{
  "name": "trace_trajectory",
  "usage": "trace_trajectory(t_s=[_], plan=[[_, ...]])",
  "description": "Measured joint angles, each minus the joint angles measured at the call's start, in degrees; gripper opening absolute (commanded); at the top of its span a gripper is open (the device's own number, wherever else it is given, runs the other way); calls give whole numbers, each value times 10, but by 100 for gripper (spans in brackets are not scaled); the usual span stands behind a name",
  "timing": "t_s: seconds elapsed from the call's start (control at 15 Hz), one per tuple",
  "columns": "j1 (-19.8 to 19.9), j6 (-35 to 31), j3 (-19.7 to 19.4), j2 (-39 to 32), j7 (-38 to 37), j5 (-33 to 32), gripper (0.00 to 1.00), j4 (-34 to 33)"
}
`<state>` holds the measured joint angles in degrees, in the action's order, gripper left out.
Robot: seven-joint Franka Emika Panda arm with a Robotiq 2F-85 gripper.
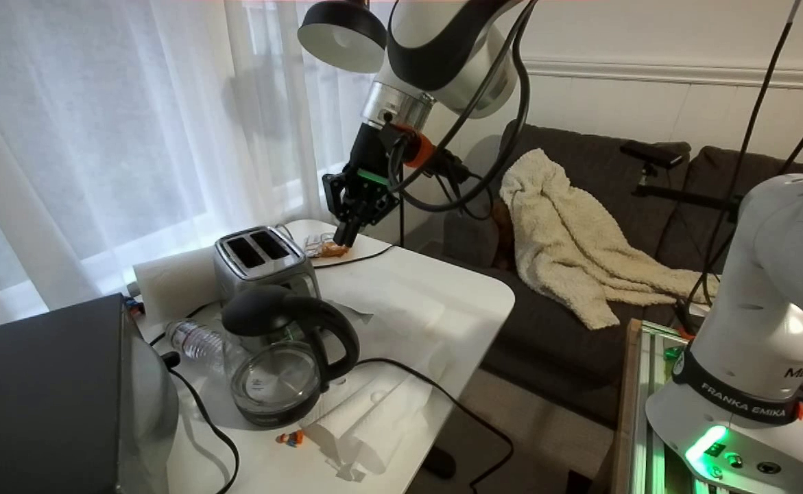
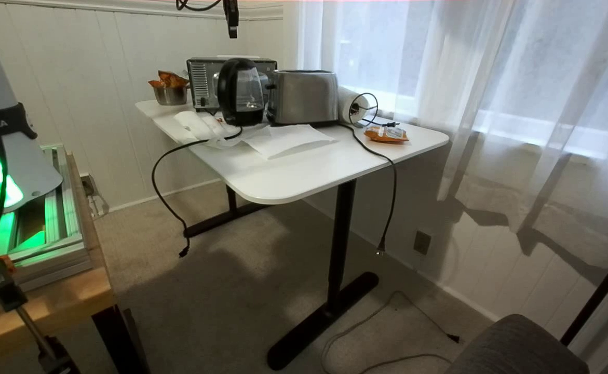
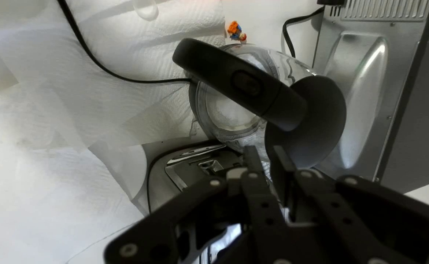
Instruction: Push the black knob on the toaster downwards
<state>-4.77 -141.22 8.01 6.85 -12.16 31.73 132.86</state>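
The silver two-slot toaster [image 1: 264, 264] stands on the white table; it also shows in an exterior view [image 2: 306, 98] and partly in the wrist view [image 3: 163, 187]. A small dark part that looks like the black knob [image 2: 270, 87] sticks out of its end facing the glass jug. In the wrist view I cannot make the knob out; my fingers cover part of that end. My gripper [image 1: 348, 234] hangs in the air, well above the table in an exterior view [image 2: 233, 32]. In the wrist view the fingertips [image 3: 265, 149] are a little apart with nothing held between them.
The glass jug [image 1: 274, 381] with black handle stands close to the toaster's knob end. A grey oven [image 1: 44, 391] is beyond it. A plastic bottle [image 1: 199, 339], paper towels [image 1: 374, 418], cords, a toy figure [image 1: 290, 438] and an orange packet [image 2: 387, 135] lie about. A lamp [image 1: 343, 38] hangs near the arm.
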Motion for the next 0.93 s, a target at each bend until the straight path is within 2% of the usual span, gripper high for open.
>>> trace_trajectory(t_s=[0.07, 0.27, 0.53, 0.93], plan=[[0, 0, 0, 0, 0, 0, 0, 0], [-2, -2, 0, -11, 0, 3, 0, -2], [-11, -38, 0, -45, 8, 33, 0, -4], [-9, -45, 0, -110, 113, 185, 0, -33]])
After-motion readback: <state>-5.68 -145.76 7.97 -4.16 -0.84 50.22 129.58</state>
